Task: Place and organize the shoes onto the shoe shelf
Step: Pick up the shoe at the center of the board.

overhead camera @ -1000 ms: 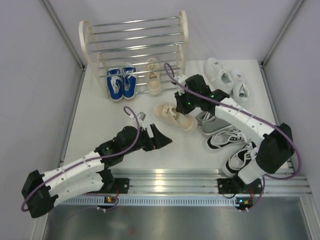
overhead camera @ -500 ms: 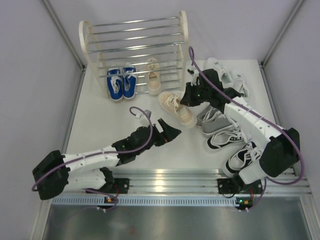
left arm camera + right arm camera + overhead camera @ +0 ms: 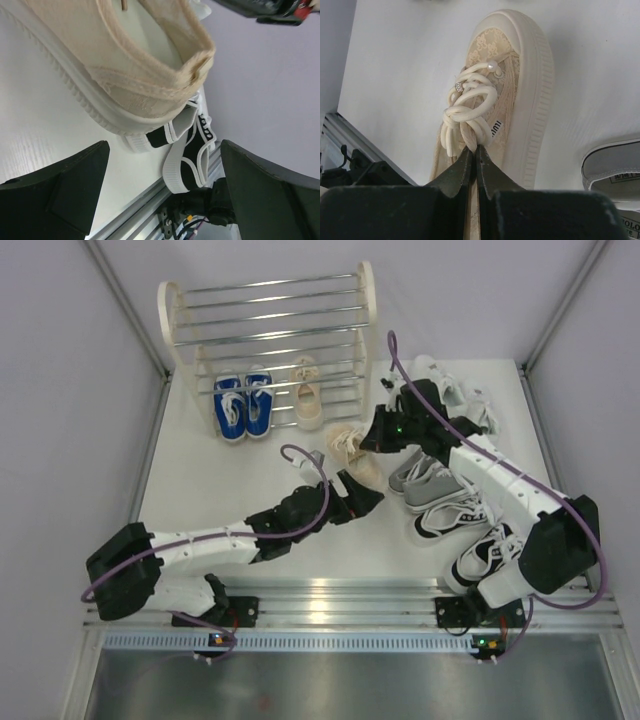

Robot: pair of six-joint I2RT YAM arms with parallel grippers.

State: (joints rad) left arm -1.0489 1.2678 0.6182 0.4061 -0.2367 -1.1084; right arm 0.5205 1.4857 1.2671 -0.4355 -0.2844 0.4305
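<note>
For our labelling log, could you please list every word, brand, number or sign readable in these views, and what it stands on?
"POLO", seemingly, cut by the frame's lower right corner: just below the grey shoe, right wrist view.
White tag on the beige shoe: dark letters, too blurred to read.
Label inside the grey shoe: characters too small to read.
Nothing else legible.

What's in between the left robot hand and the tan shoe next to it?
Just bare white table. The left wrist view shows the open left gripper facing the beige shoe at its heel, with nothing in the gap.
</note>
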